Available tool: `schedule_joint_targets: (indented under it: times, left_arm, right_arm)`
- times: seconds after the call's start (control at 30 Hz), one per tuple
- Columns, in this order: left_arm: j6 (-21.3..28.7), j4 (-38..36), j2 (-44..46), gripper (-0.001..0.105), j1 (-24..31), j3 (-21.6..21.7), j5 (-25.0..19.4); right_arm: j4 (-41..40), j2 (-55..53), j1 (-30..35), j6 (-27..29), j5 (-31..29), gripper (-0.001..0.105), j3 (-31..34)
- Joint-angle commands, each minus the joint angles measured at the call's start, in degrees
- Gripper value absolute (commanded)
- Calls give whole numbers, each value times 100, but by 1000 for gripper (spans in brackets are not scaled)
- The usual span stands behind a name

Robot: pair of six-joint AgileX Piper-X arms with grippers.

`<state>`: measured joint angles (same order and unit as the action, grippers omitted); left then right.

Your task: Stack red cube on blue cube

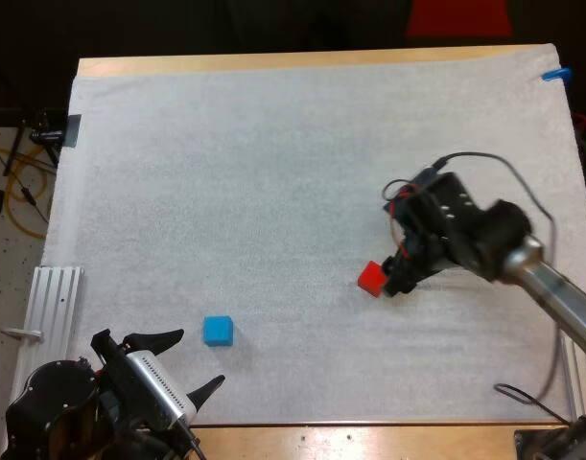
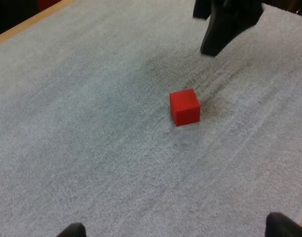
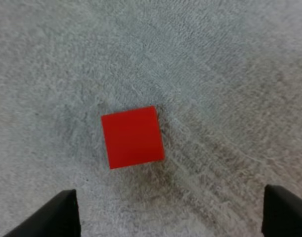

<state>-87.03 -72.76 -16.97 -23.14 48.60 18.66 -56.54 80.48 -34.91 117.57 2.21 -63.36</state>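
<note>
The red cube (image 1: 371, 278) rests on the white mat (image 1: 273, 172), right of centre. My right gripper (image 1: 398, 276) hovers just beside and above it. In the right wrist view its fingers (image 3: 57, 215) stand wide apart, clear of the red cube (image 3: 132, 137), with the right gripper (image 3: 170, 217) open. The blue cube (image 1: 217, 331) sits near the front edge, left of centre. My left gripper (image 1: 187, 364) is open at the front left, close to the blue cube. The left wrist view looks across the mat at the red cube (image 2: 185, 106), with the right gripper (image 2: 225, 24) just beyond it.
A ribbed metal rail (image 1: 51, 307) lies off the mat's left edge. The wooden table edge (image 1: 369, 436) runs along the front. Bare mat lies between the two cubes and across the far half.
</note>
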Motion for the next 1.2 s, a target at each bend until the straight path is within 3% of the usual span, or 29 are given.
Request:
schedule_joint_targets:
  times: [0.0, 0.17, 0.27, 0.87, 1.03, 1.13, 1.17]
  left_arm:
    - [29, 0, -5, 67, -20, 31, 42]
    - [29, -91, -5, 67, -20, 31, 42]
    - [29, -116, -5, 67, -20, 31, 42]
    - [29, -116, -5, 67, -20, 31, 42]
    - [29, -116, -5, 67, -20, 31, 42]
    - [29, -116, -5, 67, -20, 31, 42]
    - [29, -116, -5, 67, -20, 31, 42]
  right_arm:
    - [114, 172, 4, 120, 10, 71, -38]
    - [359, 758, 4, 276, 43, 71, -38]
    - [396, 995, 4, 359, 433, 71, -38]
    - [688, 1840, -19, 608, 547, 69, -38]
    - [687, 1874, -19, 569, 561, 24, -38]
    - [649, 1874, -19, 490, 562, 6, -75]
    - [627, 1874, -19, 462, 562, 5, -99]
